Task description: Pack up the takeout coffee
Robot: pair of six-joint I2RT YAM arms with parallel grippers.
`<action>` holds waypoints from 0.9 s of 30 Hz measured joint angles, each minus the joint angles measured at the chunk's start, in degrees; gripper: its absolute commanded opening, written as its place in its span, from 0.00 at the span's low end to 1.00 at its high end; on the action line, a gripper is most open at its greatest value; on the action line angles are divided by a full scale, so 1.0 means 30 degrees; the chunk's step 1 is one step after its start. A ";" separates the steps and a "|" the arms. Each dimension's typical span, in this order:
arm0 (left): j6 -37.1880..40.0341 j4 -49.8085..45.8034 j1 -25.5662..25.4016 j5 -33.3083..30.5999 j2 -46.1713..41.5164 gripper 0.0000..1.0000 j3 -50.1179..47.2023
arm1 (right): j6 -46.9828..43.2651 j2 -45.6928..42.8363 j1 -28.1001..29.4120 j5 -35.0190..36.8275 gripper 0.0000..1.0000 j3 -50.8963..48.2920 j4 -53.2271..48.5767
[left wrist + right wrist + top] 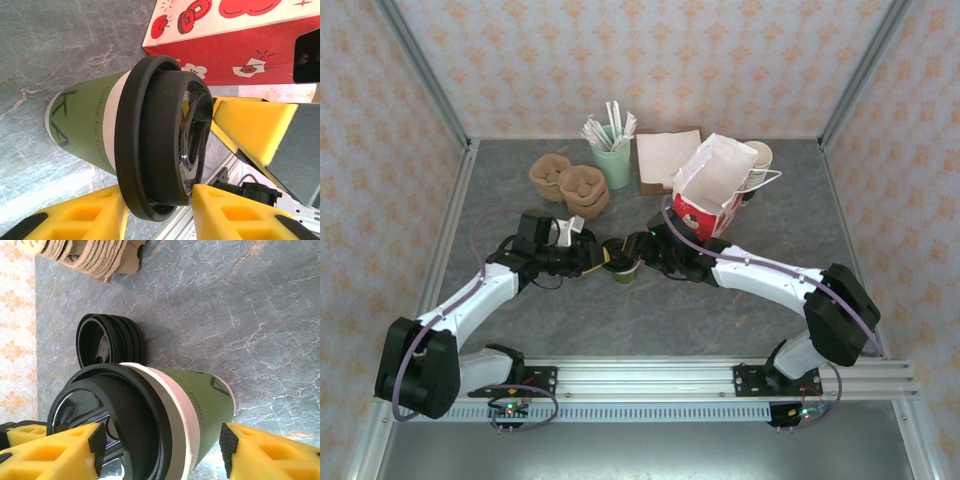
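**Left fingers** [220, 205]: yellow, set apart, with the rim of the black lid [145, 140] between them. Whether they press on the rim cannot be told.

**Right fingers** [272, 455]: also apart. One black pad [97, 445] lies across the lid top. The other sits just beside the lower wall of the cup [200, 400], with a strip of worktop [225, 305] showing between pad and wall. In the left wrist view, one right finger reaches in beside the lid top.

**Cup:** dark green, lidded, upright near the centre of the worktop. In the top view the left fingers meet it at its 9 o'clock and the right fingers at its 2 o'clock.

**Surroundings, outward from the cup:**
- A low pile of black lids [107, 342] rests on the worktop just beside the cup.
- The red-and-white bag [715, 185] stands near, at 1 o'clock, with its mouth open.
- Brown cardboard carriers [570, 185] lie at 11 o'clock.
- A pale green holder of wrapped sticks [612, 160] stands at 12 o'clock, with napkins [667, 158] at its 3 o'clock.
- Cream-rimmed cups [760, 155] stand at the far side of the bag.
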 measured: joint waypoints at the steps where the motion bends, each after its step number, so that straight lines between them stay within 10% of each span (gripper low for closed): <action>1: 0.0044 -0.0029 0.0000 -0.0015 0.0029 0.42 0.0000 | -0.0007 0.0000 0.0000 -0.0044 0.65 0.0036 0.0000; 27: 0.0867 -0.1202 -0.0481 -0.0940 0.0080 0.46 0.0627 | -0.0291 0.0175 -0.0051 -0.0619 0.68 0.0546 0.0073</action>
